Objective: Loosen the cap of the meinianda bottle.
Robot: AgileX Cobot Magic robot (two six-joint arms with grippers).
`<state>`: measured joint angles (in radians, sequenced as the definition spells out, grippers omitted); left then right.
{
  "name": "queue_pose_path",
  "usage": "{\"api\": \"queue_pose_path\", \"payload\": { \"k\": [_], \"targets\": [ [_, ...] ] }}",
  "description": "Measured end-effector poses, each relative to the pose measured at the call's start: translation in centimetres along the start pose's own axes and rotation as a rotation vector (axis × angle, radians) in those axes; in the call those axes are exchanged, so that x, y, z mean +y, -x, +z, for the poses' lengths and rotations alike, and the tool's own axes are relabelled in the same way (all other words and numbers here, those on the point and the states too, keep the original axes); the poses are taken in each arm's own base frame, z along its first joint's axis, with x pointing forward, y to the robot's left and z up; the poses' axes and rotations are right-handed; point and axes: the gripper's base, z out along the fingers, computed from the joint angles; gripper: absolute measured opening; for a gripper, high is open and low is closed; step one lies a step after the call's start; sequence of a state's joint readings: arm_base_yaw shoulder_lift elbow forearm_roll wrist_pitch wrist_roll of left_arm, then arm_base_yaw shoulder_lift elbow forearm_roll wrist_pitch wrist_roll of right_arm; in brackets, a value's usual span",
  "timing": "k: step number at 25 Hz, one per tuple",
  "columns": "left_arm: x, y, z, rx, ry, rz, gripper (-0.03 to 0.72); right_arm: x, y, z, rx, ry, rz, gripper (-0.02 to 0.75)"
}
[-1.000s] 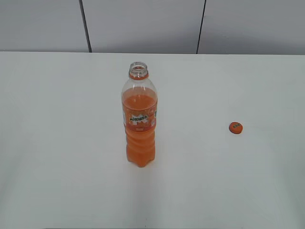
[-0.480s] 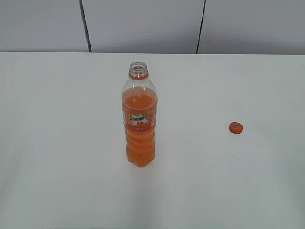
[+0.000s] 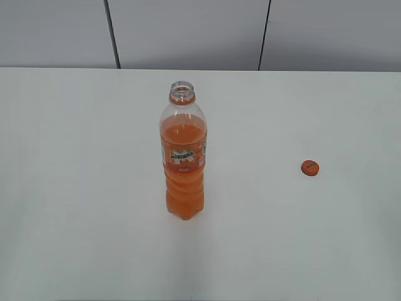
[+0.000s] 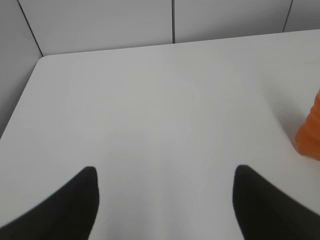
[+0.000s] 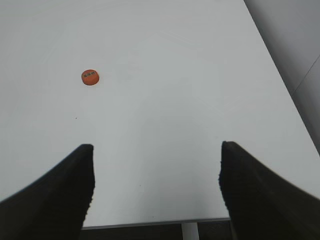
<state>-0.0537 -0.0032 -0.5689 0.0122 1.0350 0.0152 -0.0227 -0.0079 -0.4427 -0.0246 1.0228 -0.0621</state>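
The meinianda bottle (image 3: 183, 157), clear plastic with orange drink and an orange label, stands upright mid-table with its neck open and only the orange ring on it. Its orange cap (image 3: 309, 167) lies on the table to the right, apart from the bottle; it also shows in the right wrist view (image 5: 90, 77). A sliver of the bottle shows at the right edge of the left wrist view (image 4: 310, 132). My left gripper (image 4: 165, 172) is open and empty over bare table, left of the bottle. My right gripper (image 5: 156, 147) is open and empty near the table's front right edge.
The white table (image 3: 75, 188) runs back to a grey panelled wall (image 3: 188, 31). The table's front edge (image 5: 150, 223) and right edge show in the right wrist view. No arm shows in the exterior view.
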Motion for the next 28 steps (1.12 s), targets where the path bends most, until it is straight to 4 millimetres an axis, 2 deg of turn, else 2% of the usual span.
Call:
{"api": "queue_pose_path", "payload": {
  "k": [28],
  "targets": [
    [-0.03,0.0,0.0,0.0,-0.003,-0.003,0.437,0.0,0.0,0.0,0.001,-0.012,0.006,0.583]
  ]
}}
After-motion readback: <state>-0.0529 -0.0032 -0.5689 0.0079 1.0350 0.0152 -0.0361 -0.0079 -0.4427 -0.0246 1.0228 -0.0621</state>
